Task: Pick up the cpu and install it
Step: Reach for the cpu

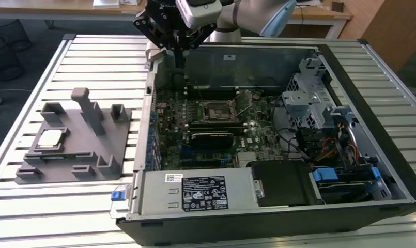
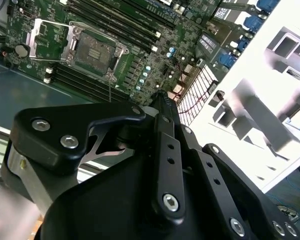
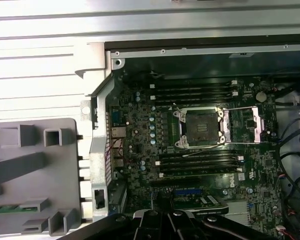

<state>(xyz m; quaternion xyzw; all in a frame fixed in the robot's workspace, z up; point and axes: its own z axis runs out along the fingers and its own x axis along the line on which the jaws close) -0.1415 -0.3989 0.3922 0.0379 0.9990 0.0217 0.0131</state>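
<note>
The cpu [image 1: 50,138], a small pale silver square, lies flat in a recess of the grey holder [image 1: 73,165] on the table, at the exterior view's left of the open computer case [image 1: 277,217]. My gripper [image 1: 178,60] hangs over the case's far wall, far from the cpu, fingers pressed together with nothing between them. In the second wrist view the black fingertips [image 2: 160,97] meet above the motherboard. The black socket [image 1: 215,109] sits mid-board with its frame and lever raised, also seen as the socket [image 3: 202,127] and the socket [image 2: 94,52] in both wrist views.
Memory slots [image 3: 195,92] flank the socket. A grey power supply box [image 1: 194,192] with a label fills the case's near side, drive cages and cables [image 1: 318,119] the exterior view's right. The holder has upright posts [image 1: 87,106]. The slatted metal table [image 1: 97,57] surrounds everything.
</note>
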